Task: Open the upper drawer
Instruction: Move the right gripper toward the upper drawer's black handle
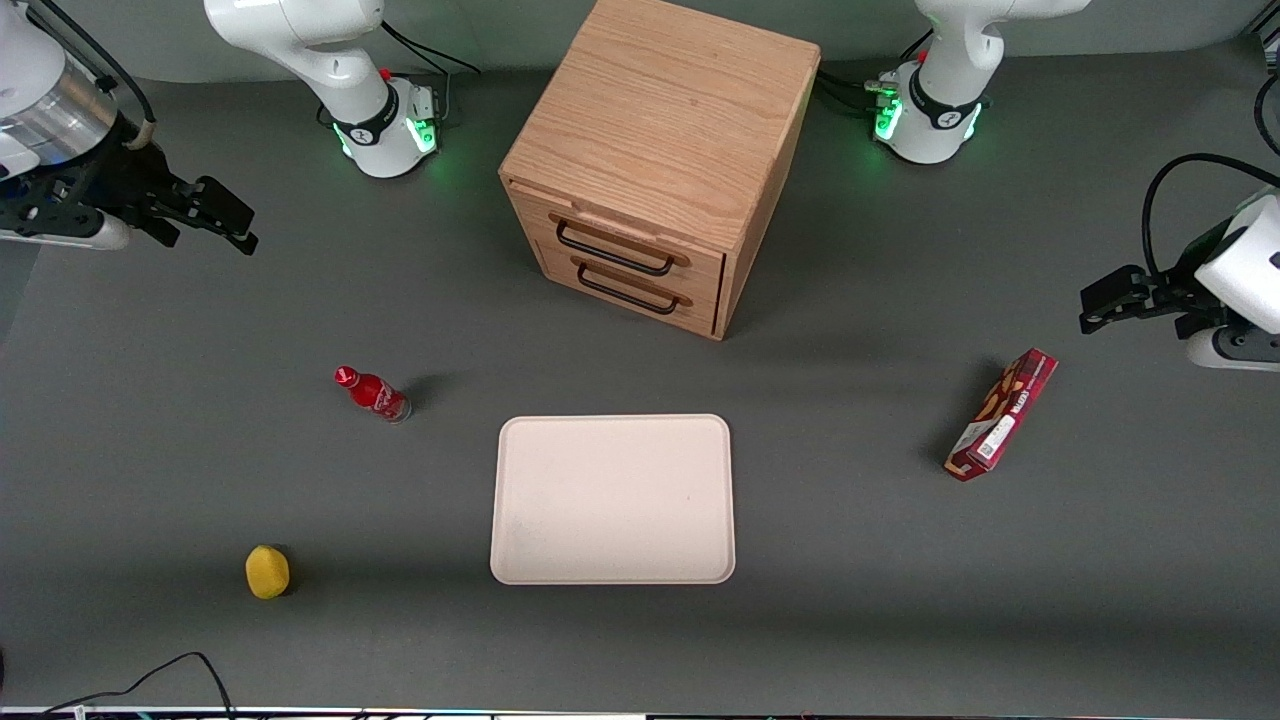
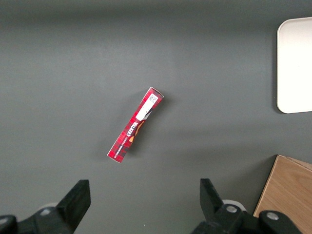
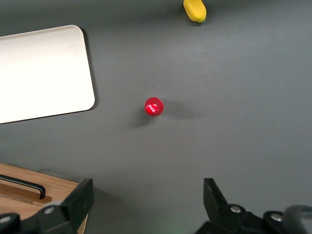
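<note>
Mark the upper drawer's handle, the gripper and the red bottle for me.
upper drawer handle [image 1: 612,251], front view, middle of the black bar.
gripper [image 1: 240,228], front view, between the open fingertips, raised toward the working arm's end of the table.
red bottle [image 1: 374,394], front view, on its body.

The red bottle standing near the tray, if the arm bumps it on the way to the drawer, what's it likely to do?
The red bottle stands upright, tall and narrow, so a knock would probably tip it. Its round body would then likely roll on the flat table. The open gripper hangs well clear of it, toward the working arm's end.
</note>
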Controlling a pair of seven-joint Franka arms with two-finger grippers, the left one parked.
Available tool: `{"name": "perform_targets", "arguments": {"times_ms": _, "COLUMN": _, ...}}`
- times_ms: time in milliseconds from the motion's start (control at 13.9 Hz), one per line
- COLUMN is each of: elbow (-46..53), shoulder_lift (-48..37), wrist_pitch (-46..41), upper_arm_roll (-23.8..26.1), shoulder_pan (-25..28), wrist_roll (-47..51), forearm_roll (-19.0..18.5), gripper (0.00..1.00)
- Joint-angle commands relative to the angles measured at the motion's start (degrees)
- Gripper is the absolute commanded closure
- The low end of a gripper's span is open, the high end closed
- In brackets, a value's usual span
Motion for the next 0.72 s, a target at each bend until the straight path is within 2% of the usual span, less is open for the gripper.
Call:
{"name": "perform_targets", "arguments": {"times_ms": 0, "elbow": 1.40, "shoulder_lift": 0.66, "wrist_pitch": -2.07, "upper_arm_roll": -0.04, "shoulder_pan": -0.20, "wrist_roll": -0.43, "forearm_roll": 0.05, "gripper": 0.00}}
{"name": "perform_targets", "arguments": {"times_ms": 144, "elbow": 1.66, "shoulder_lift": 0.66, "wrist_pitch": -2.43, "upper_arm_roll": 0.05, "shoulder_pan": -0.11, "wrist_roll": -0.52, "forearm_roll": 0.14, "gripper": 0.00}}
{"name": "perform_targets", "arguments": {"times_ms": 289, "elbow": 1.75, "shoulder_lift": 0.49, "wrist_pitch": -4.95, "upper_arm_roll": 0.22, "shoulder_pan": 0.50, "wrist_roll": -4.62, "forearm_roll": 0.67, "gripper": 0.00}}
{"name": "perform_targets", "arguments": {"times_ms": 433, "elbow": 4.89, "shoulder_lift": 0.57, "wrist_pitch": -7.61, "upper_arm_roll": 2.93, "shoulder_pan": 0.51, "wrist_roll": -12.35, "forearm_roll": 4.78, "gripper": 0.00}}
{"name": "perform_targets", "arguments": {"times_ms": 649, "elbow": 8.33, "shoulder_lift": 2.58, "wrist_pitch": -8.40, "upper_arm_roll": 8.46, "shoulder_pan": 0.68, "wrist_roll": -21.13, "forearm_roll": 7.25, "gripper": 0.00}}
